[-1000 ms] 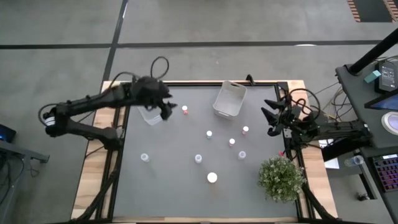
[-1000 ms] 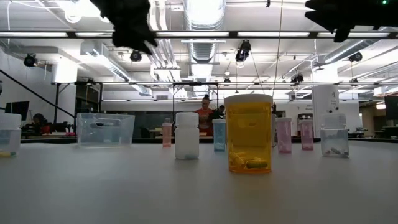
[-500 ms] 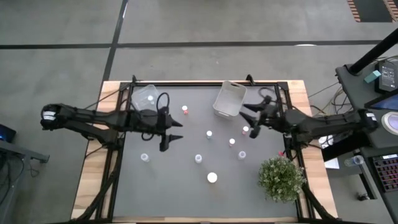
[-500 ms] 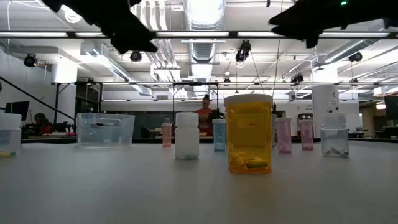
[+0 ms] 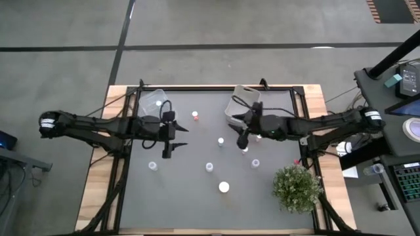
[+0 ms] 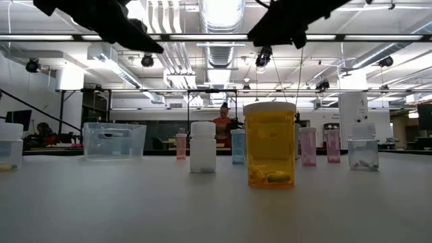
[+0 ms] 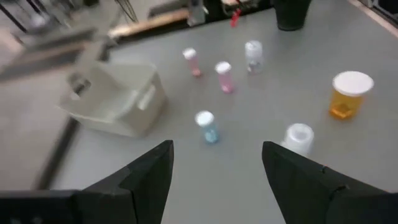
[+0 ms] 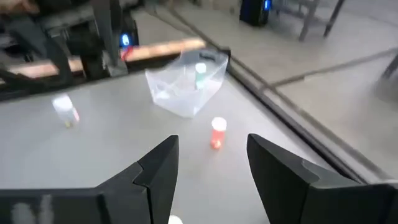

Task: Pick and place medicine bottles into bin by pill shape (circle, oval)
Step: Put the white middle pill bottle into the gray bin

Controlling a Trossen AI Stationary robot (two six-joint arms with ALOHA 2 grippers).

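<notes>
Several small medicine bottles stand upright on the grey table: a red one point(image 5: 195, 117), white-capped ones point(image 5: 220, 141) point(image 5: 209, 167) point(image 5: 152, 166), and a wide amber one with a white cap point(image 5: 224, 187) point(image 6: 270, 144). My left gripper point(image 5: 174, 141) is open and empty above the table's left-middle, near the clear bin point(image 5: 152, 101). My right gripper point(image 5: 239, 133) is open and empty above the middle, beside the white bin point(image 5: 244, 98). The left wrist view point(image 7: 217, 180) looks over several bottles. The right wrist view point(image 8: 211, 168) faces the red bottle point(image 8: 217, 132).
The clear bin point(image 8: 186, 87) at the far left holds one bottle point(image 8: 200, 73). The white bin point(image 7: 115, 106) stands at the far middle. A bushy green plant point(image 5: 296, 187) stands at the near right corner. A person shows far behind the table point(image 6: 223, 121).
My left gripper has gone from over the clear bin toward the table's near edge and has come down. My right gripper has gone from the table's right edge toward the left, to the middle beside the white bin. No bottle has moved.
</notes>
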